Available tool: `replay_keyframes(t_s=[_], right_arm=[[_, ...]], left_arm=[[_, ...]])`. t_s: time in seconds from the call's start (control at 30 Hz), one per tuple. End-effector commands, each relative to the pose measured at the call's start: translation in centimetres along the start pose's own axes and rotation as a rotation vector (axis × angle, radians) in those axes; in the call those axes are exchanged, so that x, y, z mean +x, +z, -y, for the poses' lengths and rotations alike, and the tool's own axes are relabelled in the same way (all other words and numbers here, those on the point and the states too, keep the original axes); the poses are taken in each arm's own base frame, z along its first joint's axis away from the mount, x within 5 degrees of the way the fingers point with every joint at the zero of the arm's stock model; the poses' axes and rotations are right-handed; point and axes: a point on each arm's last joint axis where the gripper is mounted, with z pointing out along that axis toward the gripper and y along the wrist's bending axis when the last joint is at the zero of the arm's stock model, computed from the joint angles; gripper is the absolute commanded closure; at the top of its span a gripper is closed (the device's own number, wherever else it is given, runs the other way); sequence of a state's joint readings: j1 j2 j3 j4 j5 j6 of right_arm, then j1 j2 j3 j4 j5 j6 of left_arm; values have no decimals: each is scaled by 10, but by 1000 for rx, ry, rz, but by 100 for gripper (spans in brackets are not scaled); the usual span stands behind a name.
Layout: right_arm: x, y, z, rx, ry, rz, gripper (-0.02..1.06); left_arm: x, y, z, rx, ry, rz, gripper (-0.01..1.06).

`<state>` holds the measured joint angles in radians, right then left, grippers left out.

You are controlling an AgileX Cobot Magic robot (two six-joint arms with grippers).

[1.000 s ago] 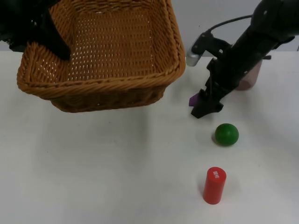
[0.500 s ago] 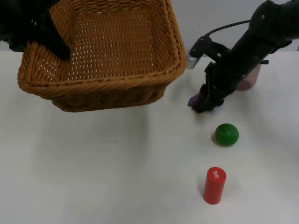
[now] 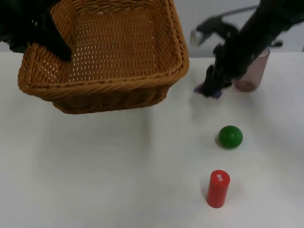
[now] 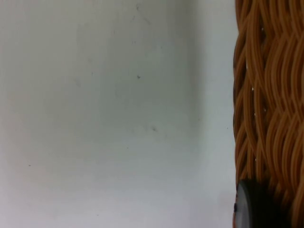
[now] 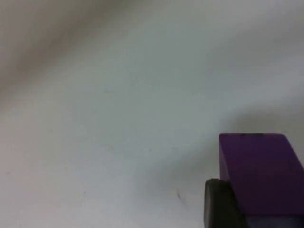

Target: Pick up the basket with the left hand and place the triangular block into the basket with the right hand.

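The woven wicker basket (image 3: 104, 85) hangs tilted above the table's left side, and my left gripper (image 3: 53, 42) is shut on its far left rim. In the left wrist view the basket's wall (image 4: 270, 95) runs beside a black fingertip (image 4: 254, 209). The purple triangular block (image 3: 217, 94) sits between the fingers of my right gripper (image 3: 210, 88), which is shut on it and holds it just off the table, to the right of the basket. The right wrist view has the purple block (image 5: 259, 175) pressed against a black fingertip (image 5: 221, 204).
A green ball (image 3: 230, 136) and an upright red cylinder (image 3: 218, 188) stand on the white table in front of the right gripper. A translucent pinkish cup (image 3: 254, 73) stands right behind the right arm. A grey partition wall closes the table's back.
My right gripper has closed on the purple block and carried it up and towards the back of the table. The left arm and the basket have stayed still.
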<state>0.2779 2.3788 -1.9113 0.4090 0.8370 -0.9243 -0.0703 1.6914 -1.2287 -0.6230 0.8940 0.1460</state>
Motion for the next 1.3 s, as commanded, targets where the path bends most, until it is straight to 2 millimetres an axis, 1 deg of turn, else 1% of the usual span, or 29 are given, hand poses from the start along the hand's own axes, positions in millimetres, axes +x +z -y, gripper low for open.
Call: replay_keyframes(t_s=[0.0, 0.1, 0.13, 0.17, 0.27, 0.3, 0.4, 0.43, 0.47, 0.53, 0.57, 0.6, 0.63, 0.73, 0.77, 0.87, 0.9, 0.93, 0.97, 1.0, 1.07, 1.1, 1.13, 1.2, 1.27], right_arm=[[-12, -34, -5, 10, 22, -1, 104], [-19, -72, -12, 18, 56, -34, 104], [-19, -72, -12, 18, 56, -34, 104], [-23, -93, -17, 11, 69, -38, 104], [-30, -132, -29, 8, 111, -27, 104], [-30, -132, -29, 8, 111, -27, 104], [-38, -167, -44, 47, 171, -10, 104], [-41, -178, -48, 75, 219, 1, 104], [-41, -178, -48, 75, 219, 1, 104], [-46, -195, -59, 122, 282, 16, 104], [-50, -202, -66, 146, 282, 21, 104], [-50, -202, -66, 146, 282, 21, 104], [-56, -210, -78, 184, 261, 21, 104], [-72, -218, -110, 260, 188, 24, 104], [-72, -218, -110, 260, 188, 24, 104], [-92, -215, -146, 291, 113, 82, 104], [-98, -214, -154, 296, 104, 117, 104], [-98, -214, -154, 296, 104, 117, 104], [-107, -212, -167, 283, 105, 178, 104], [-111, -212, -170, 280, 103, 202, 104], [-122, -213, -179, 271, 128, 313, 104], [-126, -214, -180, 270, 143, 355, 104], [-126, -214, -180, 270, 143, 355, 104], [-135, -214, -183, 262, 163, 456, 104], [-140, -208, -182, 261, 160, 492, 104]], left_arm=[[-1, -6, 3, 10, 0, 27, 105], [-1, -6, 3, 10, 0, 27, 105], [-1, -6, 3, 10, 0, 27, 105], [-1, -6, 3, 9, 0, 31, 105], [-2, -6, 3, 7, 1, 35, 105], [-2, -6, 3, 7, 1, 35, 105], [-2, -6, 2, -3, 18, 36, 105], [-2, -6, 2, -3, 18, 36, 105], [-2, -6, 2, -3, 18, 36, 105], [-3, -6, 2, -6, 19, 48, 105], [-3, -6, 2, -7, 19, 54, 105], [-3, -6, 2, -7, 19, 54, 105], [-4, -6, 2, -8, 19, 59, 105], [-4, -6, 2, -8, 19, 63, 105], [-4, -6, 2, -8, 19, 63, 105], [-4, -6, 2, -7, 18, 63, 105], [-4, -6, 2, -7, 18, 63, 105], [-4, -6, 2, -7, 18, 63, 105], [-4, -6, 2, -7, 18, 63, 105], [-4, -6, 2, -7, 18, 60, 105], [-4, -6, 2, -6, 18, 59, 105], [-4, -6, 2, -6, 18, 59, 105], [-4, -6, 2, -6, 18, 59, 105], [-4, -6, 2, -6, 18, 59, 105], [-4, -6, 2, -6, 18, 59, 105]])
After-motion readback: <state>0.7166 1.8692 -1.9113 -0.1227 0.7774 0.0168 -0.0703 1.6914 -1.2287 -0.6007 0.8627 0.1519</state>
